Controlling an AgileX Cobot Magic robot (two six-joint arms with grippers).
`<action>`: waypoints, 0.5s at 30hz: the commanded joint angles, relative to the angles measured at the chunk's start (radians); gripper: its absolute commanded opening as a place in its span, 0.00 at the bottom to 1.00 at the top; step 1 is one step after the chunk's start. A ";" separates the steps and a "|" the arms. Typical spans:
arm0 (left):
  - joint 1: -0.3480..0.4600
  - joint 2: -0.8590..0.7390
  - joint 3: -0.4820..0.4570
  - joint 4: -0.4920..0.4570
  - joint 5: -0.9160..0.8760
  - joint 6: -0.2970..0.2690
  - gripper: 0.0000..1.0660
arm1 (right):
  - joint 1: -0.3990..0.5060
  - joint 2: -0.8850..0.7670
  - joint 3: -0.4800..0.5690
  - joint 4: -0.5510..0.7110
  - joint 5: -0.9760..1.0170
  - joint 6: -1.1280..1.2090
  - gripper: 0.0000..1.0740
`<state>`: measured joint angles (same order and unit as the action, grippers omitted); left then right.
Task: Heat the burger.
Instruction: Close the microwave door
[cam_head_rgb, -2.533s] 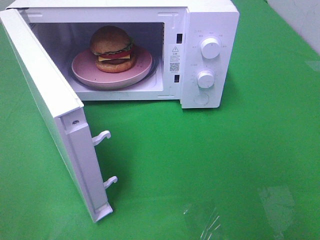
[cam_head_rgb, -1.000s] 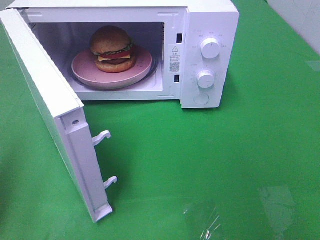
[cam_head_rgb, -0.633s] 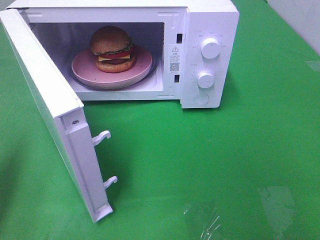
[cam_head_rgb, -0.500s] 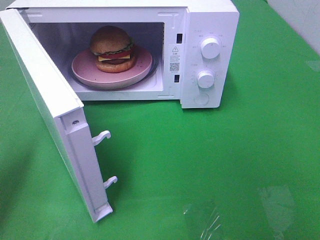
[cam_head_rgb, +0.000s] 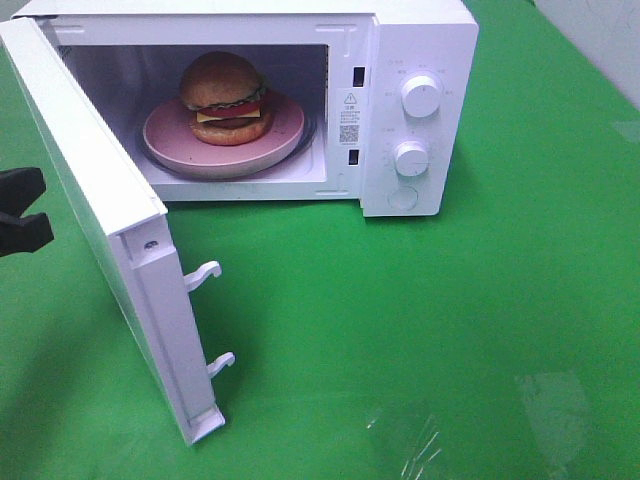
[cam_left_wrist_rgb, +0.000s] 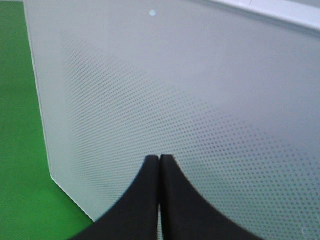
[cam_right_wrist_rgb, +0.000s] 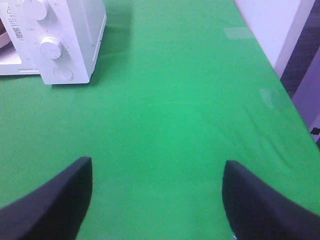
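You find the burger (cam_head_rgb: 224, 97) in the upper left of the high frame. It sits on a round pink plate (cam_head_rgb: 287, 131) inside the white microwave (cam_head_rgb: 425, 40). The bun is upright and the burger is near the middle of the plate.

The microwave door (cam_head_rgb: 100, 190) stands wide open. It reaches toward the lower left of the frame, with two white latch hooks (cam_head_rgb: 203, 274) on its free edge. Two round knobs (cam_head_rgb: 420, 95) are on the panel to the right of the cavity, one above the other.

The left claw (cam_left_wrist_rgb: 159, 159) has its two black fingers pressed together with nothing between them. The tips point at the dotted outer face of the door, very close to it; you cannot tell if they touch. In the high view it shows as a black shape at the left edge, beside the door.

The right claw (cam_right_wrist_rgb: 156, 162) has its fingers wide apart, over the bare green surface (cam_head_rgb: 450, 320). It holds nothing and is well apart from the microwave.
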<state>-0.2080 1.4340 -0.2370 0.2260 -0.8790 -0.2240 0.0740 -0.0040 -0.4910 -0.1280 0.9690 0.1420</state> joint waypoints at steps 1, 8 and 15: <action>-0.079 0.040 -0.011 -0.099 -0.057 0.041 0.00 | -0.005 -0.025 0.001 0.003 -0.007 0.012 0.66; -0.161 0.123 -0.014 -0.173 -0.132 0.040 0.00 | -0.005 -0.025 0.001 0.003 -0.007 0.012 0.66; -0.258 0.189 -0.071 -0.241 -0.130 0.041 0.00 | -0.005 -0.025 0.001 0.003 -0.007 0.012 0.66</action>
<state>-0.4320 1.6070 -0.2750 0.0150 -0.9900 -0.1850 0.0740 -0.0040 -0.4910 -0.1280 0.9690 0.1420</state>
